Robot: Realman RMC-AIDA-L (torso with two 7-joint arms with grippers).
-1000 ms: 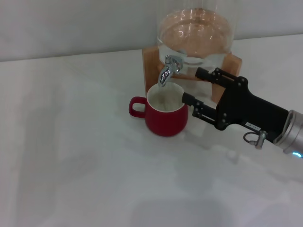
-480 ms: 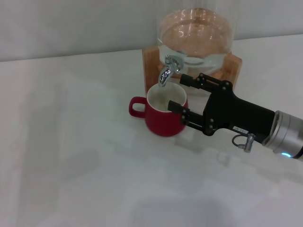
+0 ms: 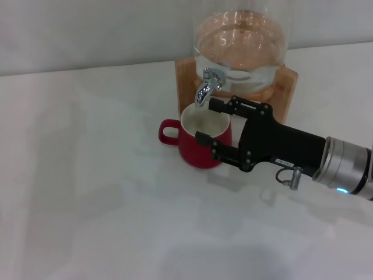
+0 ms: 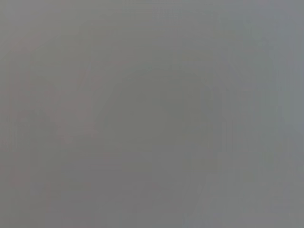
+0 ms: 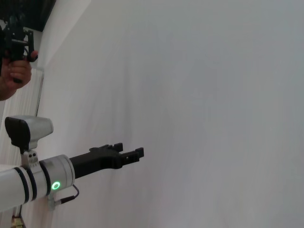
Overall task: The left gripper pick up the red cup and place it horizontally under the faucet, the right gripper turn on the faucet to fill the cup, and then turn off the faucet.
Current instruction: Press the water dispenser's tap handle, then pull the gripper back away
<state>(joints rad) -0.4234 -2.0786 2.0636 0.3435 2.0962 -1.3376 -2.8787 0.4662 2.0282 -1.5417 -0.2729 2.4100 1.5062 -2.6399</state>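
Sliding in closer beside the red cup (image 3: 201,146), my spread right hand (image 3: 208,122) is nearing the faucet (image 3: 208,86) to open it; left hand (image 5: 128,156) parked, apparently open.

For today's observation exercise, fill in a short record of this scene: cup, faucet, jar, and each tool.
red cup: upright on the white table, below the spout, handle toward robot's left
faucet: chrome, on the glass jar
glass jar: on a wooden stand, holds water
right tool: open, one finger near the faucet, one by the cup's side
left tool: away from the cup, holding nothing
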